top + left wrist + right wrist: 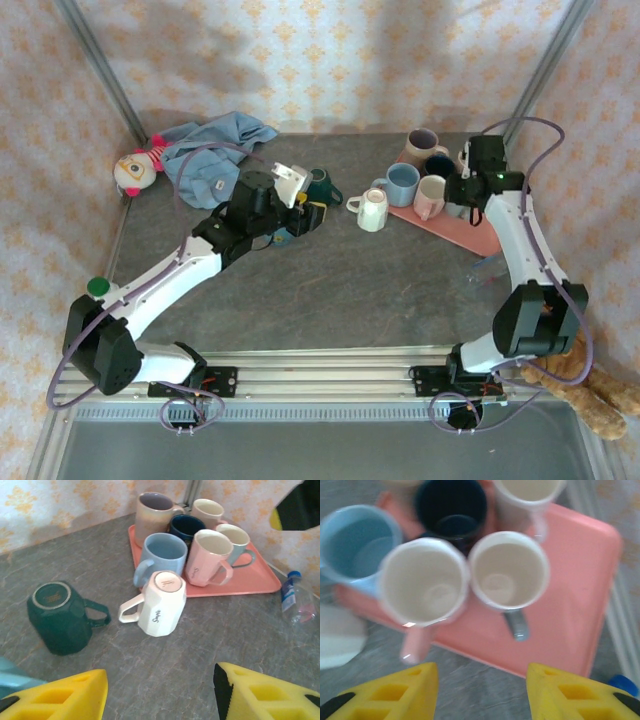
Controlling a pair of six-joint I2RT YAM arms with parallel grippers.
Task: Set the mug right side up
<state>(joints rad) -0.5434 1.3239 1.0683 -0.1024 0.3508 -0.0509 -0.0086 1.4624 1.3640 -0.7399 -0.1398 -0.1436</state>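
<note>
A white mug stands upside down on the grey table, base up, just left of the pink tray. A dark green mug is also upside down, further left. My left gripper is open and empty, short of both mugs and apart from them. My right gripper is open with nothing between its fingers. It hangs over the tray's near edge, by the grey-handled mug and the pink mug. The white mug's edge shows at far left.
Several upright mugs crowd the tray. A small plastic bottle lies in front of the tray. A blue cloth and a doll sit at the back left. A teddy bear lies off the table's right front corner.
</note>
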